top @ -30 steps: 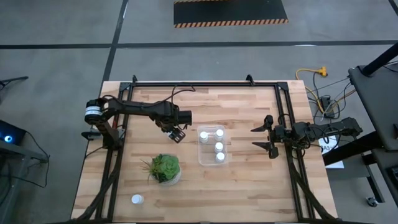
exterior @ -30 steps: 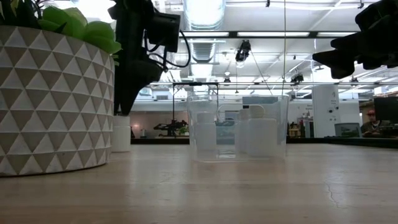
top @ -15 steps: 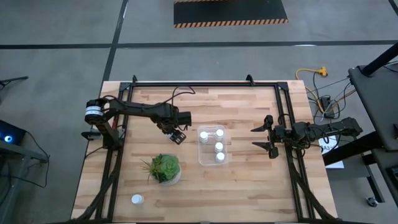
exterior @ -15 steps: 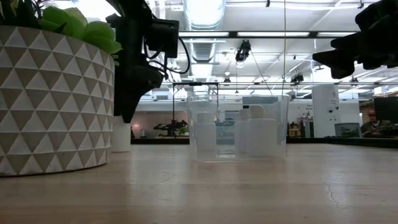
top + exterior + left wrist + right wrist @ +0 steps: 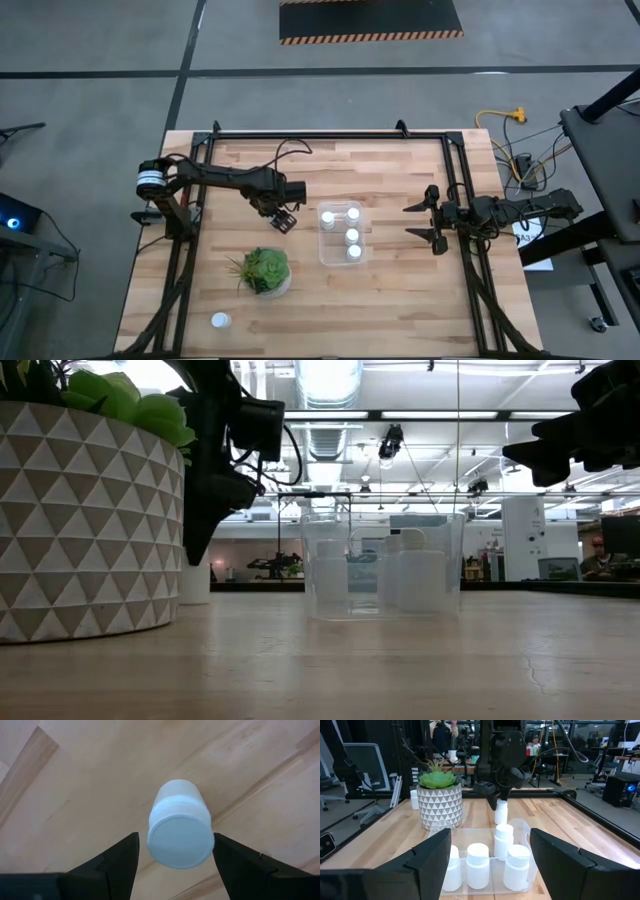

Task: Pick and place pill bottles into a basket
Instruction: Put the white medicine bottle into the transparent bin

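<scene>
One white pill bottle [image 5: 176,800] stands upright on the wooden table, left of the basket [image 5: 325,250]. My left gripper [image 5: 175,835] points down over it, open, with a finger on either side of the cap and a small gap to each. The clear basket holds several upright pill bottles [image 5: 351,236]. Another bottle [image 5: 220,320] stands near the table's front left corner. My right gripper [image 5: 437,222] waits level and open at the table's right edge, its fingers [image 5: 430,865] wide apart.
A green plant in a white patterned pot [image 5: 264,270] stands on the near side of my left gripper and fills the left of the low view [image 5: 90,520]. Dark frame rails [image 5: 455,190] run along the table's edges. Bare wood lies between basket and right arm.
My left gripper has come down toward the standing pill bottle, still pointing down and still open. The bottle has not moved.
</scene>
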`<control>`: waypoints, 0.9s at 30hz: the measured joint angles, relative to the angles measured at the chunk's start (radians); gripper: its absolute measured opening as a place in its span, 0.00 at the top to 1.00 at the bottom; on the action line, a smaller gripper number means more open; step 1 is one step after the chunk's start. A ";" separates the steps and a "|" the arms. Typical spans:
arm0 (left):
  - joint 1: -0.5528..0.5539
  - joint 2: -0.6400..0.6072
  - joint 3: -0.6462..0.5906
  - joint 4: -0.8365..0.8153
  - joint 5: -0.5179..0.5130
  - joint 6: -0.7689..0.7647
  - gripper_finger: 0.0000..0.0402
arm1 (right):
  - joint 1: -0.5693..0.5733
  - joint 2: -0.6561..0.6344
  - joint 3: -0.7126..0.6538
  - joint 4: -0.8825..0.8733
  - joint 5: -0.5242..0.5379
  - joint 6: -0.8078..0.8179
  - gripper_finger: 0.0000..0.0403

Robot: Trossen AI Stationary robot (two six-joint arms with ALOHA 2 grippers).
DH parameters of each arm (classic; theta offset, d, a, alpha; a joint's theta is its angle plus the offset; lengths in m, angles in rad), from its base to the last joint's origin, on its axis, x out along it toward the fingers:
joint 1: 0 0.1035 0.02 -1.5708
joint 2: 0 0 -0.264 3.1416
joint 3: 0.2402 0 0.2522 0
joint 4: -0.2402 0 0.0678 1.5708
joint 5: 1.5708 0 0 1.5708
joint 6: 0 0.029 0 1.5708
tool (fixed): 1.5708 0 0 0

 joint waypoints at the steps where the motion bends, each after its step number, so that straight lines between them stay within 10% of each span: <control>1: 0.000 0.000 0.000 0.001 0.000 0.000 0.43 | 0.000 0.000 0.000 0.000 0.000 -0.001 0.35; 27: 0.000 0.000 0.002 0.039 0.000 0.009 0.64 | 0.000 0.000 0.000 0.000 0.000 -0.001 0.35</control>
